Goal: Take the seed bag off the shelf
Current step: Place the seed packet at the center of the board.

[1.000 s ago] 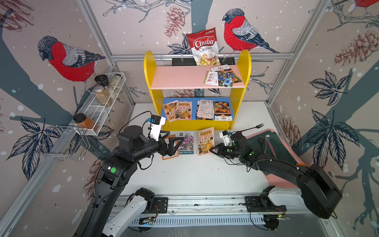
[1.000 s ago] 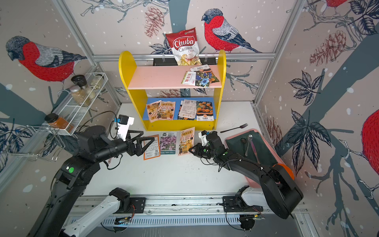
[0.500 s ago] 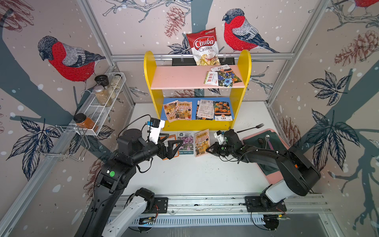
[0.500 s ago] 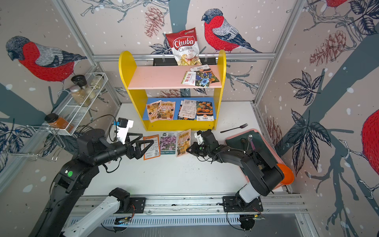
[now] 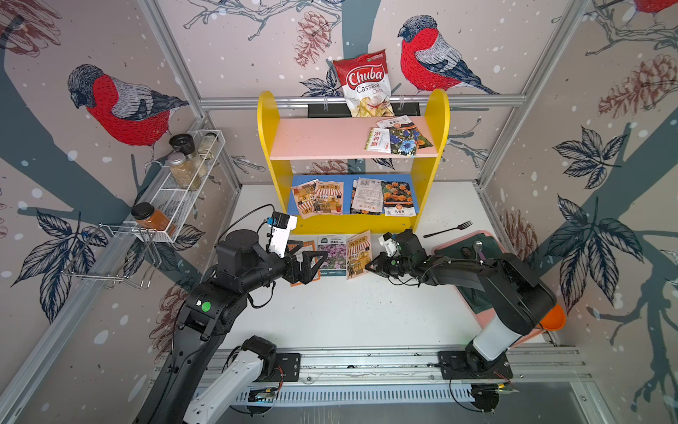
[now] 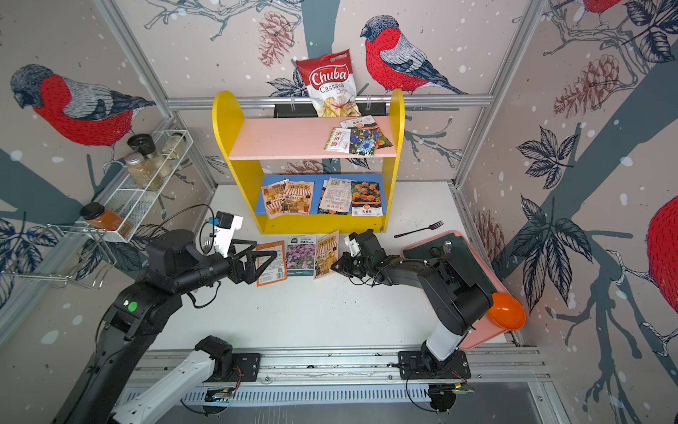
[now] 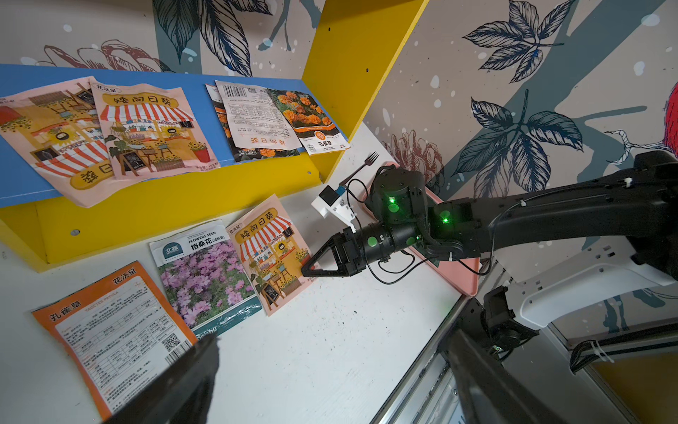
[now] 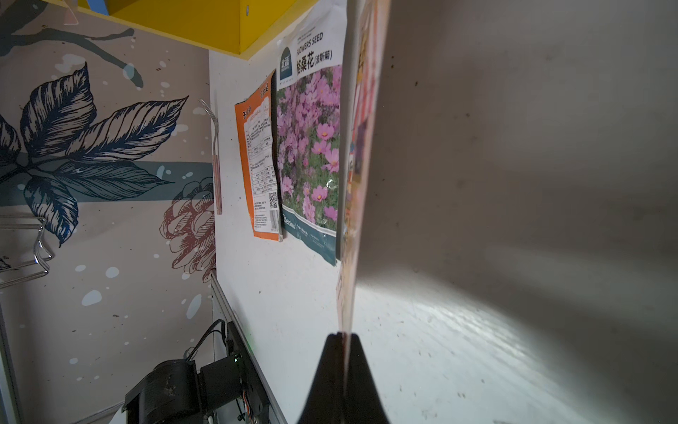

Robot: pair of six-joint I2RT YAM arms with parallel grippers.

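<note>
Setting: robot test cell in a laboratory.
Enclosure: aluminium frame (image 5: 227, 100) across the upper frame, holding bird-print wall panels (image 5: 121, 106) on three sides.
Mounting: left arm (image 5: 220, 293) and right arm (image 5: 513, 290) bolted to a rail (image 5: 367, 361) along the bottom edge.
Props: shelf (image 5: 352, 139) at centre; rack (image 5: 183, 191) at left.

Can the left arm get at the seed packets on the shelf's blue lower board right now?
Probably yes. The left gripper is open and empty just before the shelf, and the packets lie uncovered on its blue board, with nothing between.
</note>
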